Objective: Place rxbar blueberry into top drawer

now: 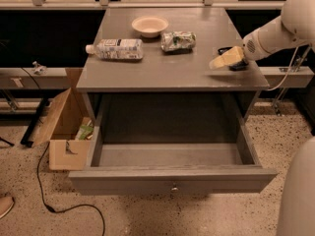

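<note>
The top drawer (123,181) is pulled fully out below the grey table (162,75), and its inside looks bare; its small round knob (173,187) faces me. My gripper (222,61) hangs low over the table's right front corner, on the white arm that reaches in from the right. A small dark thing (240,66), probably the rxbar blueberry, lies on the tabletop right under and behind the gripper, mostly hidden by it. I cannot tell whether the gripper touches it.
On the tabletop lie a plastic water bottle (115,49) on its side, a pale bowl (149,25) and a green-and-white snack bag (178,41). An open cardboard box (64,132) stands on the floor at the left, with a black cable (47,200) beside it. My white body (298,195) fills the right edge.
</note>
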`<state>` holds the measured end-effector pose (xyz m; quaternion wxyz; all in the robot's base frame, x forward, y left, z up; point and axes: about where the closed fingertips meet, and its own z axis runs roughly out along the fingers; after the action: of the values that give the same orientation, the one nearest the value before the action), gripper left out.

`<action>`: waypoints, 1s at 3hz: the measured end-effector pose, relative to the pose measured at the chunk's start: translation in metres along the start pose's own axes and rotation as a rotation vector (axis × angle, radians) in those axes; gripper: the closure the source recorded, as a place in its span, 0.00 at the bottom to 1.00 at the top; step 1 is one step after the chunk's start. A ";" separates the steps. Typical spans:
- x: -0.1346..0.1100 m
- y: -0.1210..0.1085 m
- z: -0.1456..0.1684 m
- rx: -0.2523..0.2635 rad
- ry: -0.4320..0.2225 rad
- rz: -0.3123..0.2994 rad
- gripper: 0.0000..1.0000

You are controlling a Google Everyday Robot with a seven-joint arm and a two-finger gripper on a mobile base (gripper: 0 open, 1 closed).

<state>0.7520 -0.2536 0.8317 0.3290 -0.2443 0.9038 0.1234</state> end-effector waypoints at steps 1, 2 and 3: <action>0.000 0.001 0.002 -0.006 -0.002 0.003 0.00; 0.000 0.003 0.009 -0.027 -0.008 0.016 0.14; -0.002 0.004 0.013 -0.029 -0.012 0.022 0.38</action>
<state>0.7584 -0.2443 0.8235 0.3293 -0.2384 0.9026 0.1418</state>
